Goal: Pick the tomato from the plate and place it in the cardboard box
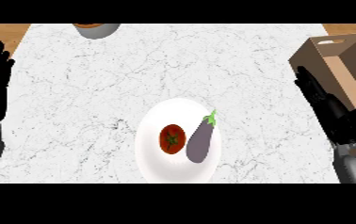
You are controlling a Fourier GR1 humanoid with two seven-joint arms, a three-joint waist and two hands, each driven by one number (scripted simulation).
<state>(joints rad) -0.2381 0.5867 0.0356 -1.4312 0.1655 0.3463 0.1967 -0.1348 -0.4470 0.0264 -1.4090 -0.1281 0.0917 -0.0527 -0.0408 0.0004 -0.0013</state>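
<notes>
Red tomato, green calyx up, lies left of centre on a white plate, touching or just beside a purple eggplant at its three o'clock. Cardboard box, open, stands at two o'clock, well apart. Right hand, fingers straight and relaxed, hangs beside the box; left hand, fingers straight, rests at nine o'clock. Advice: approach from above, avoiding the eggplant. White marbled tabletop; grey bowl at eleven o'clock; wooden edge beyond.
</notes>
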